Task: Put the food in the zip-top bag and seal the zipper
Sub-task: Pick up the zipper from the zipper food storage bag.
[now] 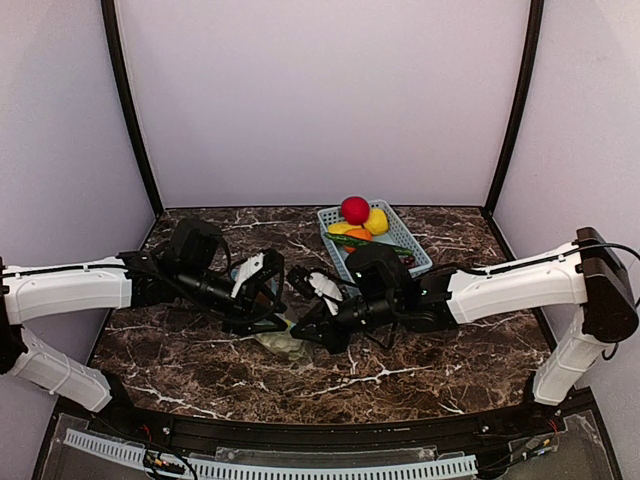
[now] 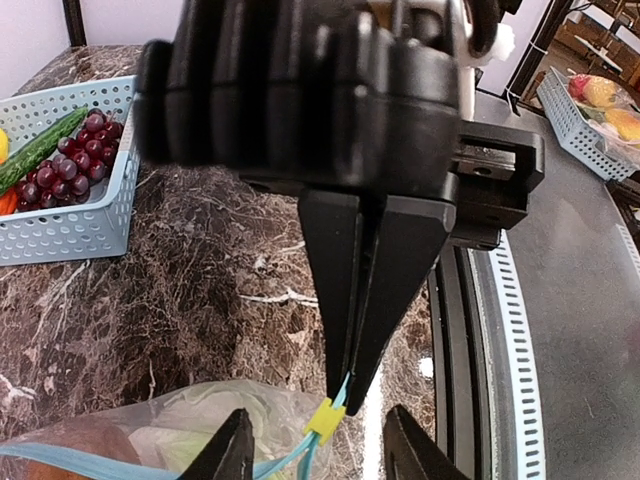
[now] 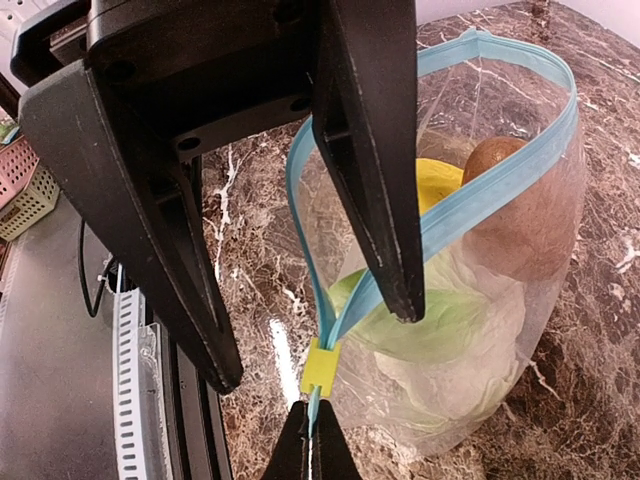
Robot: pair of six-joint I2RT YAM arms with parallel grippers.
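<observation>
The left gripper (image 3: 315, 345) stood wide open, its two fingers straddling the zipper (image 3: 480, 190) just beside the yellow slider (image 3: 320, 367). One finger was outside the bag and the other crossed the blue strip, neither visibly pinching anything. The zip-top bag (image 3: 500, 330) sat on the marble surface (image 1: 450, 370) at near centre, between the two grippers. Its mouth gaped in a rounded loop, so the seal was judged not yet made. Through the clear plastic showed the yellow banana (image 3: 440, 185) and the light-green piece (image 3: 420, 320), with a brown rounded item (image 3: 520, 220) alongside them. The filling step therefore looked done. From the slider the zipper's long axis ran roughly leftward, away from the right gripper (image 2: 345, 395). That gripper was clamped tight on the strip's very end, right at the slider, anchoring that corner. The left gripper was thus the one placed to close on the slider and draw it along the strip. The likely risk was the limp film bunching if the anchored end slipped. Further right and far stood the light-blue basket (image 1: 415, 255), well apart from the bag.
</observation>
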